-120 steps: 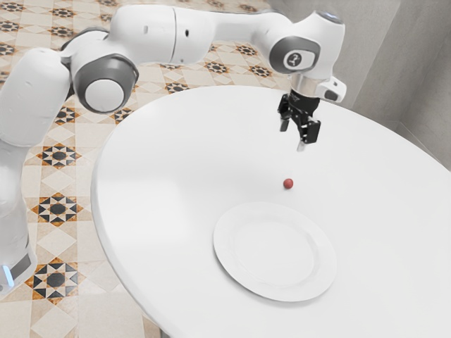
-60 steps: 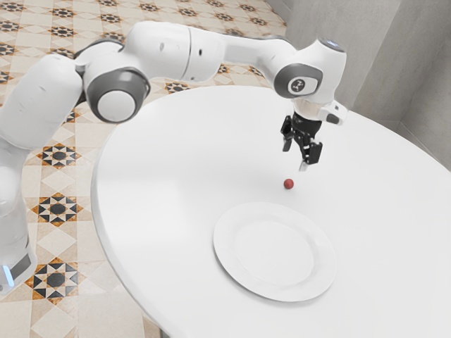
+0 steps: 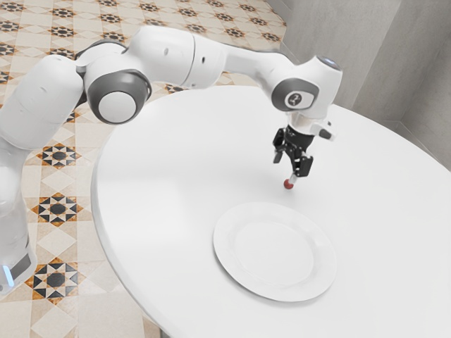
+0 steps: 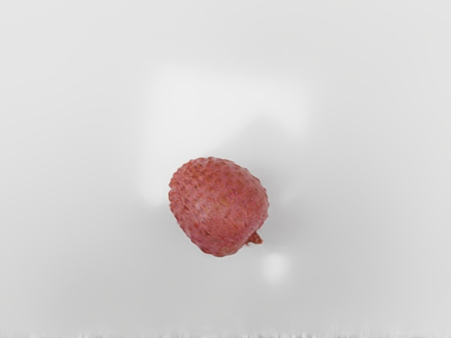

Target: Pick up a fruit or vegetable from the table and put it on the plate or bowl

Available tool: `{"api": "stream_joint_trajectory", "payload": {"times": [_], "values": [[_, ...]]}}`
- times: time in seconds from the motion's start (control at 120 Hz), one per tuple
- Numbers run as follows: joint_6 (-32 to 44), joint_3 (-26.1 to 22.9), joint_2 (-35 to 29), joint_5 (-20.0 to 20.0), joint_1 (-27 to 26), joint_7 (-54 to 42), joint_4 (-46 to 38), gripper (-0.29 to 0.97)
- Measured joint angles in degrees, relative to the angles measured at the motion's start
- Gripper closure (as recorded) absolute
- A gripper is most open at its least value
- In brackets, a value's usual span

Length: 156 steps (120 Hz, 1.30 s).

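End effector (image 3: 286, 167) has come down over the last second from well above the table (image 3: 176, 176). It now sits just over the red fruit (image 3: 288, 184). Fingers are parted and hold nothing, with the tips close above the fruit and no contact that I can see.

The wrist view shows the fruit (image 4: 218, 205) directly under the hand, near centre. It has bumpy skin like a lychee, with a small stem nub on one side, and it rests on the bare table (image 4: 84, 105).

My read is that the approach is basically done and lateral alignment looks good. What's left is a short final drop so the fingers straddle the fruit, then close. The fruit is small and round, so it could roll or squirt out if one finger touches first.

The plate (image 3: 275, 253) is next out, near the end effector on the side toward the exterior camera. It is empty and apart from the fruit, so the carry after the grasp is short.

Farthest out is the patterned tile floor (image 3: 56, 204) past the table edge.
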<state>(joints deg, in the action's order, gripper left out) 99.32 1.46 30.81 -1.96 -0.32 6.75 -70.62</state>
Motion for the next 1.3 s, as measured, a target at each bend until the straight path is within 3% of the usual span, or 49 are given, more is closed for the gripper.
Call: {"api": "stream_joint_trajectory", "payload": {"times": [1.3], "values": [[4.74, -1.9, 3.12, -0.42, 0.19, -1.31, 0.16, 0.03]]}}
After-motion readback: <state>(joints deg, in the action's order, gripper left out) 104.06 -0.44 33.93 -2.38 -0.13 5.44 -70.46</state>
